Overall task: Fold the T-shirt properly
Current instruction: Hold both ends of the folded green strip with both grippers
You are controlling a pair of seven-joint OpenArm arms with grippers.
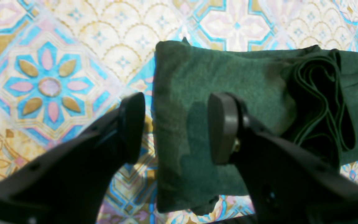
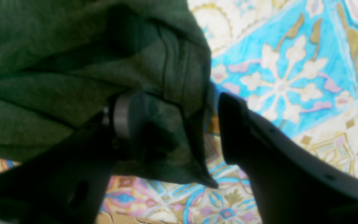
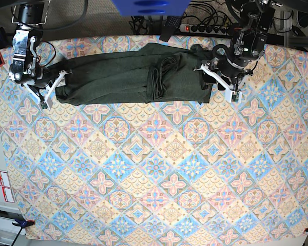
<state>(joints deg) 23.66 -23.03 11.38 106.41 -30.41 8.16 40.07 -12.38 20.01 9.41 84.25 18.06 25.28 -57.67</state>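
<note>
No text or label can be read.

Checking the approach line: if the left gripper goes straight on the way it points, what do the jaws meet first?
The left gripper, jaws open, straddles the end edge of the T-shirt. Straight on, it likely meets that folded edge first, with the tablecloth just under it; depth is unclear.

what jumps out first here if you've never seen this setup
The loud patterned tablecloth in blue, pink and yellow fills the base view. Along its far edge lies the dark green T-shirt, folded into a long band. The left gripper and right gripper stand at its two ends, both with open jaws.
</note>
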